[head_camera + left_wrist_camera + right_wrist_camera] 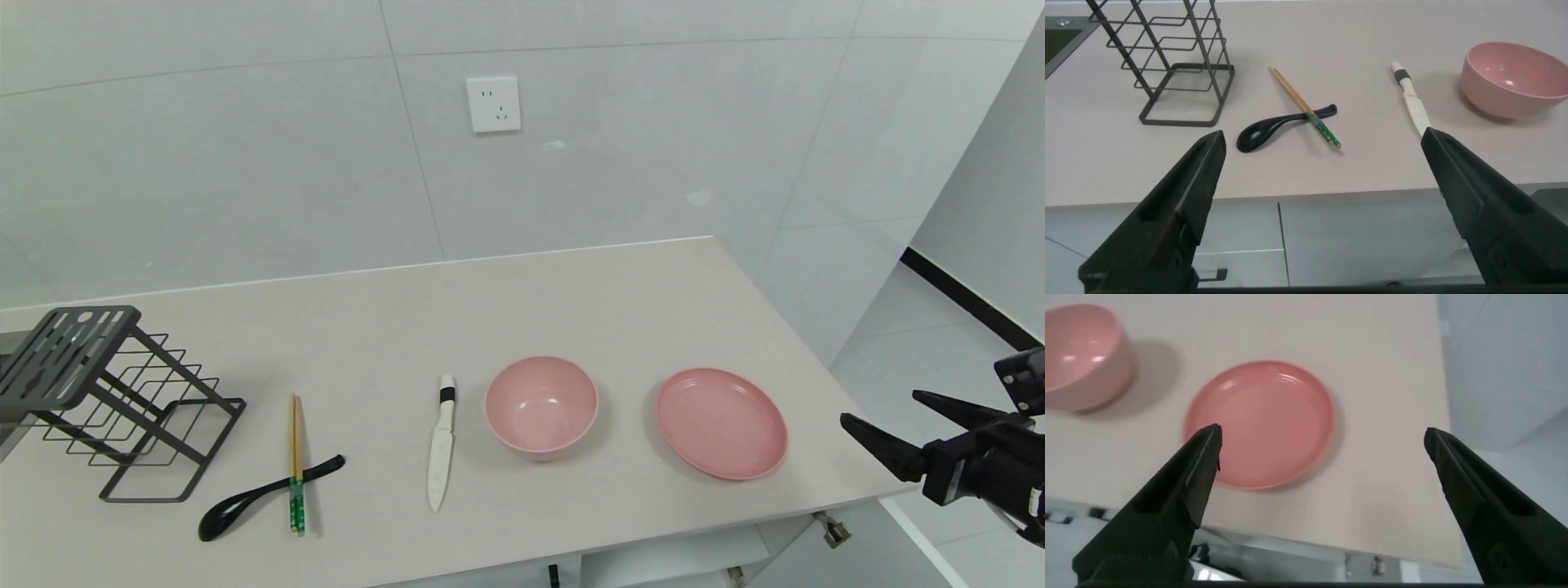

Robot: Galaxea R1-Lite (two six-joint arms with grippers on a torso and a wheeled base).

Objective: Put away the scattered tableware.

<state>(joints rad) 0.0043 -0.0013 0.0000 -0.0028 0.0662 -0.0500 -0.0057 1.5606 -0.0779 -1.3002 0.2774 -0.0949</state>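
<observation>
The tableware lies in a row along the front edge of the tabletop (490, 310). Toward the front left corner stands a dark wire rack (106, 400) with a slotted top. Near it, toward the middle, lies a black spoon (261, 492), and a pair of wooden chopsticks (296, 465) with green ends lies across its handle, touching it. About the middle of the front edge lies a white knife (442, 445), its handle pointing to the back edge and its tip to the front edge. Just beside it, but not touching, stands a pink bowl (541, 406), upright. A pink plate (721, 422) lies flat between the bowl and the right edge, close to the front right corner.

The left gripper (1322, 135) hangs off the front edge, its fingers spread wide with nothing between them, facing the spoon and the chopsticks. The right gripper (882, 408) is just outside the front right corner, also opened wide and holding nothing; the plate is the nearest thing to it.

A white socket (493, 104) sits on the tiled wall behind the back edge.
</observation>
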